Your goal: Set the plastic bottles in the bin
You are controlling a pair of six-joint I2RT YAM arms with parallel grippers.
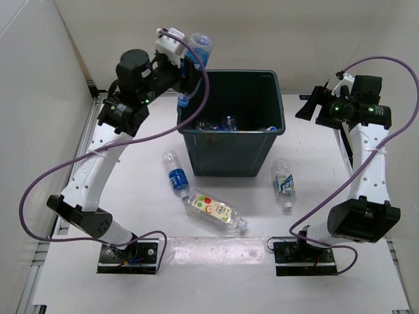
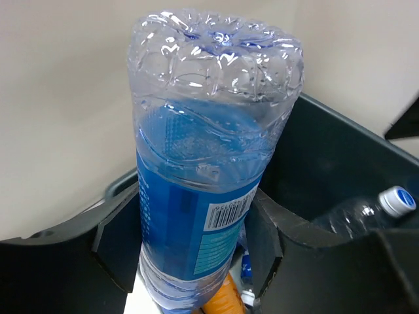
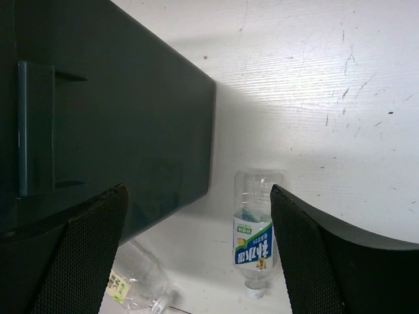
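The main risk is a miss at the rim. The left pincer (image 1: 188, 70) holds a blue-labelled bottle (image 1: 198, 47) above the far-left corner of the bin (image 1: 278, 128), not over its middle. The bottle is tilted, with its base up and out past the bin's far rim and its other end pointing down toward that corner. Released here, I judge it could clip the rolled rim and tip out to the left of the bin, or bounce off the bottles inside (image 1: 219, 124). The thin, ribbed wall also looks slick and easy to crush (a guess from its look), so a loose grip could let it slide out early.

The left pincer's fingers (image 2: 118, 243) are partly spread to the bottle's width and press on its labelled body from both sides. The right pincer (image 1: 313, 104) hangs to the right of the bin, spread wide, holding and touching nothing.

3 bottles lie on the surface (image 1: 327, 150) in front of the bin. The second blue bottle (image 1: 175, 174) is off the bin's front-left corner, the fruit-labelled bottle (image 1: 213, 209) farther in front of the bin, and the white-and-blue bottle (image 1: 283, 183) off the front-right corner.
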